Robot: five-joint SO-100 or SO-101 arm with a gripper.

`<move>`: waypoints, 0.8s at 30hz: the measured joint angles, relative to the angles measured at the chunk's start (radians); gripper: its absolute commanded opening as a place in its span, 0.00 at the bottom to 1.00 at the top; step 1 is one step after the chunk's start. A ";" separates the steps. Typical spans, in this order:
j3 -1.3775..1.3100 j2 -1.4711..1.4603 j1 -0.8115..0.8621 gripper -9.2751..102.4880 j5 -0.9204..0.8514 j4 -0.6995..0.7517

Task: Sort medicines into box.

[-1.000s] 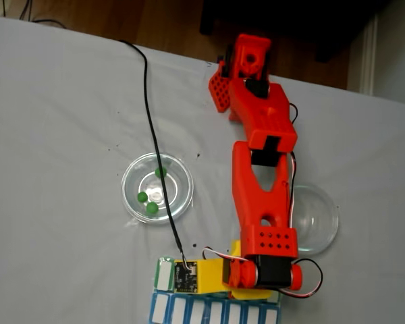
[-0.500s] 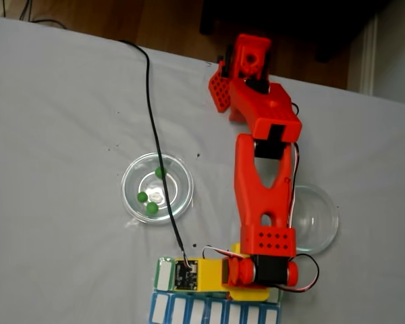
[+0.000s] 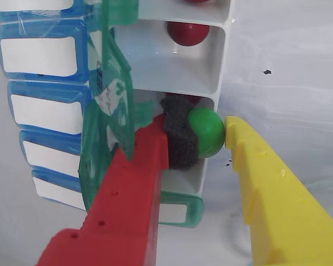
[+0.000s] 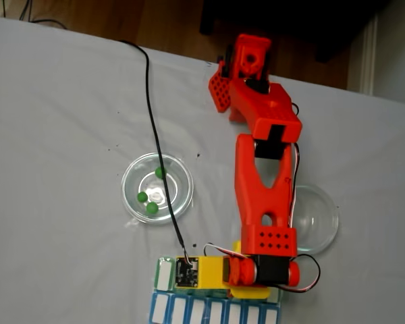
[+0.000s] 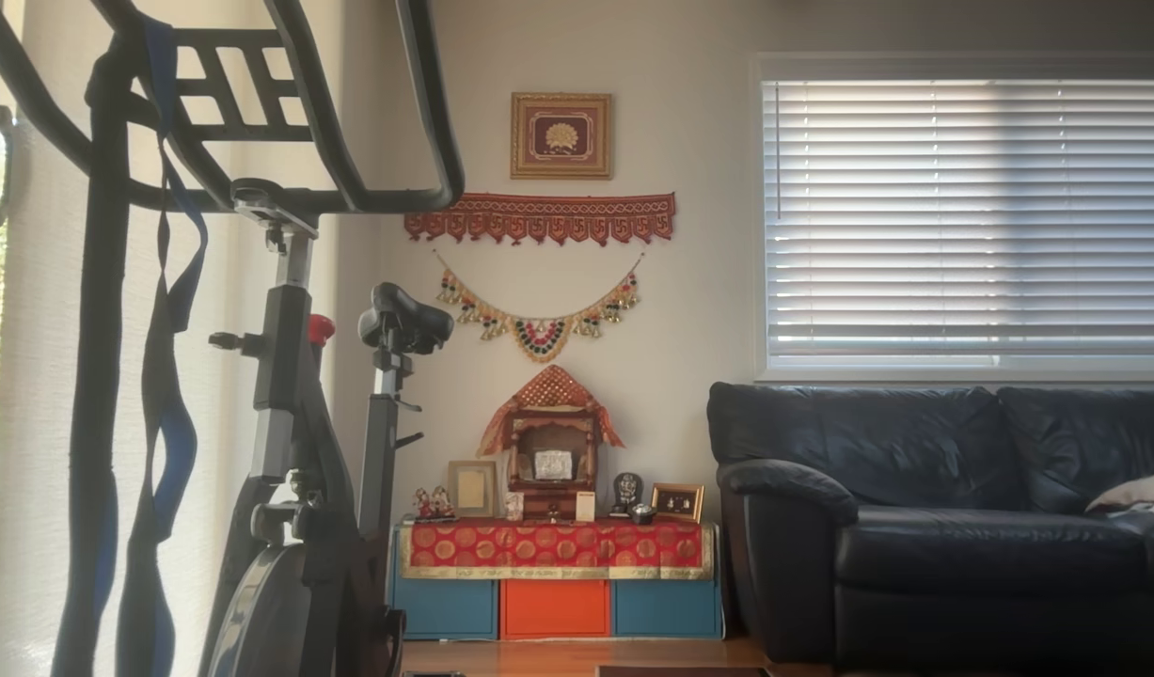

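Green ball (image 3: 206,132) pinched between the gripper (image 3: 202,133)'s dark-padded red finger and yellow finger, over an open compartment of the box (image 3: 212,66); red ball (image 3: 187,32) in the neighbouring compartment; three green balls in the glass dish (image 4: 130,196), fixed view

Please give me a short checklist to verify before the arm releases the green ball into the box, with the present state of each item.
1. Green ball held between the fingers: ok.
2. Ball over an open compartment of the box: ok.
3. That compartment's green lid up: ok.
4. Compartment empty: not ok, something dark red shows behind the pad.
5. Red ball in the neighbouring compartment undisturbed: ok.
6. Supply dish has green balls left: ok.
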 measured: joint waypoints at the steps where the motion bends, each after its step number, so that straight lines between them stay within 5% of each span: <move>1: -0.006 0.000 0.000 0.09 0.005 0.003; 10: -0.057 0.000 0.000 0.09 0.044 0.017; 24: 0.098 0.031 -0.029 0.09 0.092 -0.163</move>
